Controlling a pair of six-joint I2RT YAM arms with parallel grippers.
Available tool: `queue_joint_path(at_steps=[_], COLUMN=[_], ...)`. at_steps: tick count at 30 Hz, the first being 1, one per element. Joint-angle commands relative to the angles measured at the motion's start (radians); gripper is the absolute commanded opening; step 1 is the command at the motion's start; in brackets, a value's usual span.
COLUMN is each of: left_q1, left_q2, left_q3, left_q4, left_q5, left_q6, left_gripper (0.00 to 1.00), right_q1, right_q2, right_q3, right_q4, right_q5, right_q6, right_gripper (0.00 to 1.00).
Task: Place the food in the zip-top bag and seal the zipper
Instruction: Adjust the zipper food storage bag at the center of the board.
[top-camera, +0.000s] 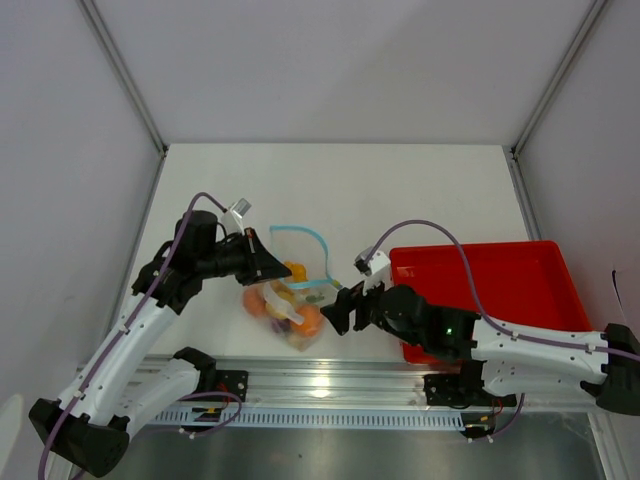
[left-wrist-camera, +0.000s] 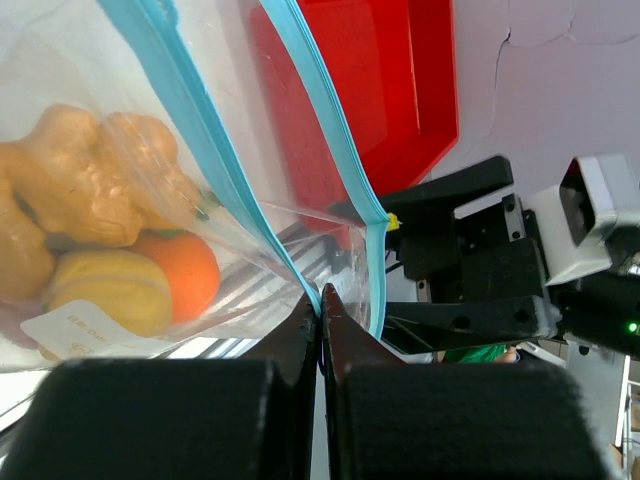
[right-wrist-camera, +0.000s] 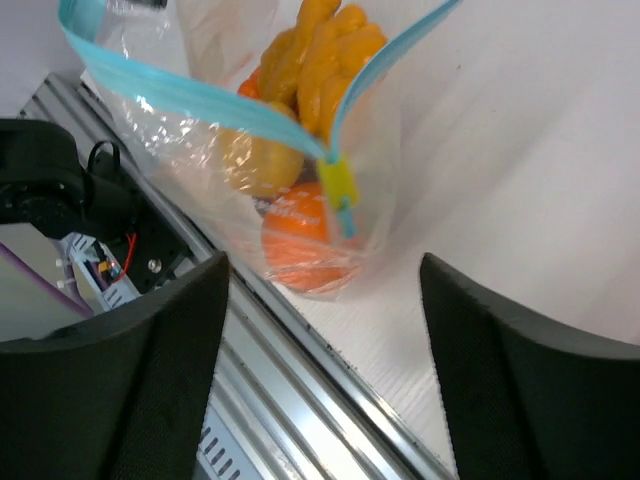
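some food (right-wrist-camera: 300, 235) blurs together inside the bag (right-wrist-camera: 160, 130)

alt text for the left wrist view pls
The left end effector is shut on the light-blue zipper of a clear zip-top bag holding yellow and orange toy food. Behind are a red tray and the open right end effector.

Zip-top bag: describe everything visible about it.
The zip-top bag is clear, floppy plastic with a white label, holding orange and yellow toy food. Its light-blue zipper stands parted, a yellow slider at one end. The left gripper is shut on one zipper edge; the open right gripper faces the slider end.
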Motion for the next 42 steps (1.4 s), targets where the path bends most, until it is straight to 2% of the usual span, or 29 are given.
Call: queue_joint_path(at_steps=[1, 6, 11, 15, 18, 21, 22, 24, 25, 28, 29, 34, 42], left_q1=[0.004, 0.004, 0.004, 0.004, 0.004, 0.004, 0.004, 0.004, 0.004, 0.004, 0.004, 0.004, 0.004], left_q2=[-0.022, -0.030, -0.031, -0.030, -0.025, -0.024, -0.024, -0.025, -0.024, -0.019, -0.019, -0.017, -0.053], left_q3=[0.041, 0.033, 0.039, 0.048, 0.050, 0.047, 0.044, 0.042, 0.041, 0.041, 0.041, 0.036, -0.044], left_q4=[0.019, 0.026, 0.022, 0.014, 0.017, 0.019, 0.019, 0.017, 0.017, 0.013, 0.011, -0.023, -0.035], left_q5=[0.021, 0.031, 0.043, 0.049, 0.055, 0.058, 0.060, 0.058, 0.055, 0.052, 0.049, 0.003, -0.038], left_q6=[-0.004, -0.014, -0.015, -0.010, -0.010, -0.010, -0.010, -0.006, -0.004, 0.003, 0.006, 0.049, 0.074], left_gripper=[0.01, 0.01, 0.01, 0.01, 0.01, 0.01, 0.00, 0.00, 0.01, 0.01, 0.01, 0.01, 0.00], right_q1=[-0.051, -0.115, -0.148, -0.159, -0.159, -0.161, -0.164, -0.168, -0.176, -0.196, -0.199, -0.248, -0.363], right_q2=[-0.077, -0.019, 0.083, 0.140, 0.158, 0.147, 0.143, 0.127, 0.123, 0.097, 0.078, 0.009, -0.006], right_q3=[-0.031, -0.036, -0.018, -0.024, -0.032, -0.044, -0.047, -0.055, -0.058, -0.074, -0.084, -0.098, -0.084], right_q4=[0.055, 0.189, 0.276, 0.335, 0.358, 0.375, 0.379, 0.378, 0.373, 0.355, 0.349, 0.297, 0.303], right_q5=[0.038, -0.118, -0.163, -0.204, -0.204, -0.183, -0.180, -0.175, -0.174, -0.166, -0.158, -0.158, -0.328], right_q6=[0.048, 0.011, 0.003, 0.025, 0.029, 0.023, 0.022, 0.022, 0.022, 0.026, 0.029, 0.019, -0.038], right_gripper=[0.80, 0.84, 0.84, 0.78, 0.71, 0.56, 0.37, 0.26, 0.16, 0.03, 0.00, 0.00, 0.00])
